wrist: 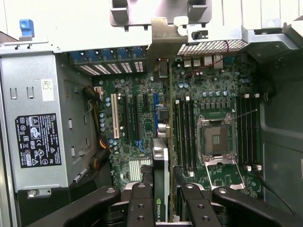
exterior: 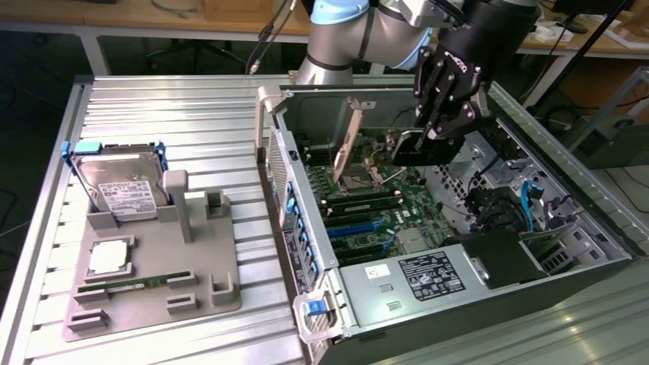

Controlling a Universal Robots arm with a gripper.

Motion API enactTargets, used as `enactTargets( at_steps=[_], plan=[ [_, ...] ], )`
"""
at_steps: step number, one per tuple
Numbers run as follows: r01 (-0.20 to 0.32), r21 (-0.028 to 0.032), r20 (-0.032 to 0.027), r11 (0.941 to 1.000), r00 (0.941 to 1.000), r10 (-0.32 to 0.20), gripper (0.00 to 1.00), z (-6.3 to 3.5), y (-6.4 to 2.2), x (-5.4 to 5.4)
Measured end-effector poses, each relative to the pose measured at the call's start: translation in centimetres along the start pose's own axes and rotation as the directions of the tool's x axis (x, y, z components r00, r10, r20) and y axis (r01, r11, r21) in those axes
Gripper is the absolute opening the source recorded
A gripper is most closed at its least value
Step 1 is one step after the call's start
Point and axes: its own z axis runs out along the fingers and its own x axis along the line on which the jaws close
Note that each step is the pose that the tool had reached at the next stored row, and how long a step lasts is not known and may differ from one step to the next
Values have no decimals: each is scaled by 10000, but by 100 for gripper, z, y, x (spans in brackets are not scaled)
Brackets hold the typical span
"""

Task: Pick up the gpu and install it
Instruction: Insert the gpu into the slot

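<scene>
My gripper (exterior: 434,141) reaches down into the open computer case (exterior: 568,228) and is shut on the gpu (exterior: 414,150). In the wrist view the gpu (wrist: 161,163) stands edge-on between my black fingers (wrist: 141,201), with a green logo on its edge and its silver end bracket (wrist: 163,40) toward the case's rear wall. The card hangs above the motherboard (wrist: 137,118), over the area between the white and blue expansion slots (wrist: 116,116) and the memory slots. I cannot tell whether it touches a slot.
A power supply (exterior: 426,277) fills the case's near end. Outside the case, at the exterior view's left, a grey fixture tray (exterior: 193,274) holds a silver hard drive (exterior: 121,186), a processor chip (exterior: 109,258) and a green memory stick (exterior: 132,285). Cables and drive bays (exterior: 507,205) crowd the case's right side.
</scene>
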Motion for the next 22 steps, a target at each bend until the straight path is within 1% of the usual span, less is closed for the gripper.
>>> enactTargets(
  at_steps=[2,3,22],
  plan=[
    [0,1,0,10000,10000,0,27,10,0,0],
    [0,1,0,10000,10000,0,27,41,-1,0],
    [0,1,0,10000,10000,0,27,93,-2,1]
  ],
)
